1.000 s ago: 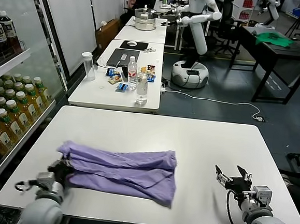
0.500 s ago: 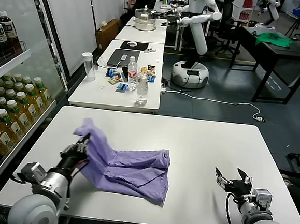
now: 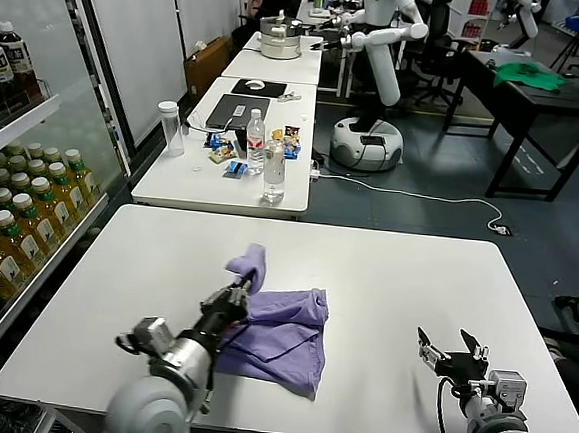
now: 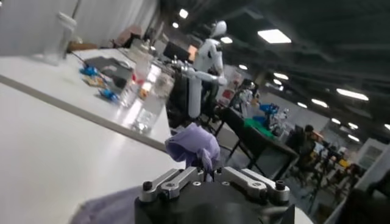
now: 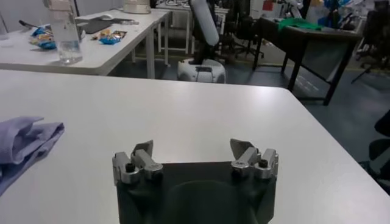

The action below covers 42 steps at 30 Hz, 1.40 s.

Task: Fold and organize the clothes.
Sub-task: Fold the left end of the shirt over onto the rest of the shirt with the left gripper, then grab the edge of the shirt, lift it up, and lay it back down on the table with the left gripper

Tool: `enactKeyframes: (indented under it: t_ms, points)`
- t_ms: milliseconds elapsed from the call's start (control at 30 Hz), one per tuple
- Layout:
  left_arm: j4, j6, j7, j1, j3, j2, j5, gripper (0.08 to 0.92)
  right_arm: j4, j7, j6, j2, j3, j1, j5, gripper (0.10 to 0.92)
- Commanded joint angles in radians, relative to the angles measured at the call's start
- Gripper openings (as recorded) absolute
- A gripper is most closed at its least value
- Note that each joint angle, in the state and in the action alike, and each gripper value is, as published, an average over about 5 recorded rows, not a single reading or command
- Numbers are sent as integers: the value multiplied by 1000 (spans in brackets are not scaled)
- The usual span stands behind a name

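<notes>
Your left gripper (image 3: 235, 298) has carried the left edge of the T-shirt (image 3: 280, 336) up and across toward the middle of the table (image 3: 394, 285); a second ago the shirt lay spread wide and flat, and now it is bunched into a much narrower heap with a raised peak of lavender fabric at the gripper. That reads as the sideways fold being roughly halfway over, not yet laid down. The jaws are clenched on that lifted fabric: in the left wrist view a tuft of the T-shirt (image 4: 194, 143) stands up right between the fingers (image 4: 173, 181). The rest of the shirt rests on the table just right of the gripper. Your right gripper (image 3: 451, 352) waits spread wide above the table's right side, well apart from the cloth.
</notes>
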<state>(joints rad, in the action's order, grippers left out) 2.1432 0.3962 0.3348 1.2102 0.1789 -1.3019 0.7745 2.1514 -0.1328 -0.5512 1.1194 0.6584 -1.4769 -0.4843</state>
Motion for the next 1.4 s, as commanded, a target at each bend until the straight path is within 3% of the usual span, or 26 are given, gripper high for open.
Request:
enactKeyframes:
  t_ms: [33, 167, 467, 667, 933, 1400]
  points:
    - [-144, -3, -75, -59, -174, -59, -165, 123, -9, 1, 1, 2, -6, 7, 2, 823]
    - [-126, -8, -155, -56, -198, -52, -199, 160, -18, 0, 1, 1, -13, 18, 2, 823]
    - [-71, -24, -204, -29, -160, -35, -105, 397, -34, 1, 2, 0, -23, 30, 2, 823]
    - [-48, -61, -118, 21, -35, 12, -155, 570, -41, 3, 6, -4, -25, 33, 1, 823]
    - [-196, -79, 14, 57, 62, 60, -385, 789, -47, 3, 8, 0, -42, 45, 9, 823]
    - [-291, -35, 48, 74, 37, 39, -504, 823, -34, 3, 9, -3, -31, 29, 11, 823]
